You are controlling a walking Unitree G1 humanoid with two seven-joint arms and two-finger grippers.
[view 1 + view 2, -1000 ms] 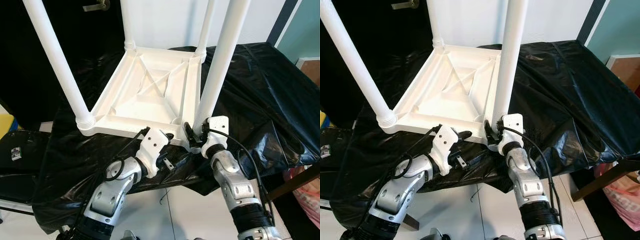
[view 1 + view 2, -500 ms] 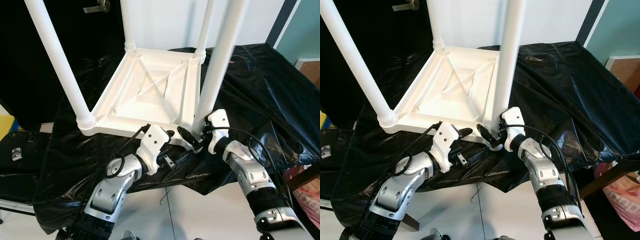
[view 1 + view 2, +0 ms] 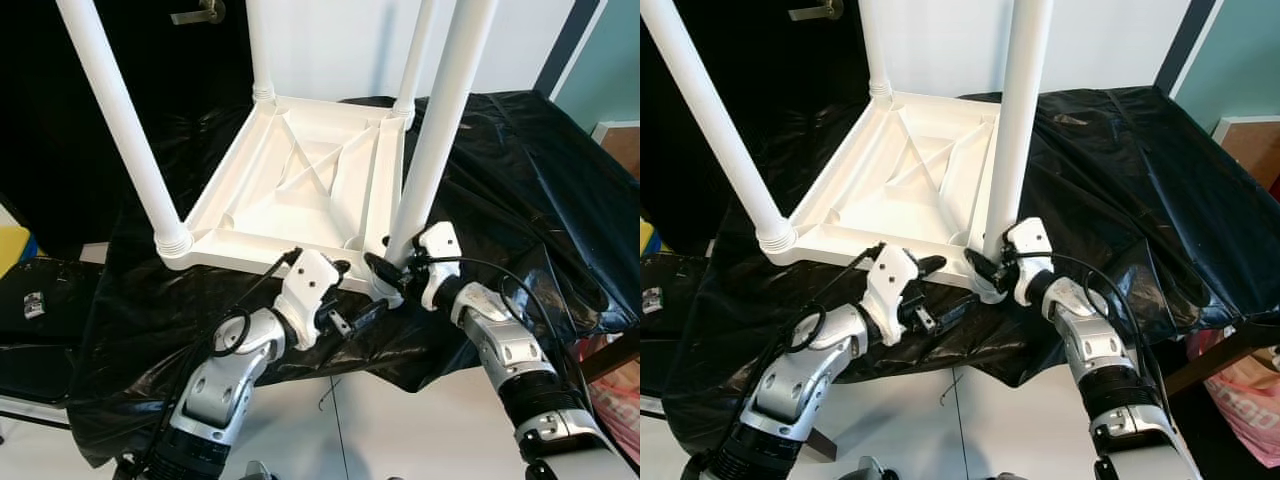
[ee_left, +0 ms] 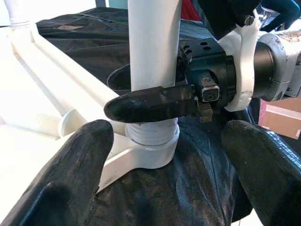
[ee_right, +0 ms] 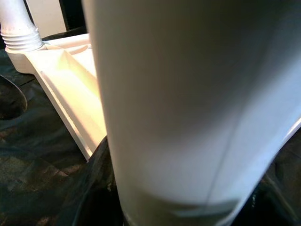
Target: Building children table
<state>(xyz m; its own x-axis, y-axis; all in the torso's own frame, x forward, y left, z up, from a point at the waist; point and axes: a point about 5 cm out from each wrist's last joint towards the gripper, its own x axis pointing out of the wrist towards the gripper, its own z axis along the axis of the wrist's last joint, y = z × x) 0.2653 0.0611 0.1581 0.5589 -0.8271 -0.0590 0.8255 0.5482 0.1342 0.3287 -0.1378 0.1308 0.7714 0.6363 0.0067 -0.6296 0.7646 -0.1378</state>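
Left wrist view shows my right hand [image 4: 141, 94] clamped around the upright near leg [image 4: 153, 52] just above its socket (long axis vertical), while my left hand [image 3: 345, 300], fingers spread and empty, waits just beside it.

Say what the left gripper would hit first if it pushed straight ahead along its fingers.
Probably the right gripper's black finger, in front of the near-right white plastic table leg, already clasped by the right gripper. The left gripper is open and aimed at it; depth is uncertain.

Head eyes: high, facing down onto upturned table [image 3: 310, 180] | left wrist: close, faces near leg [image 4: 153, 61] base | right wrist: pressed against same leg.
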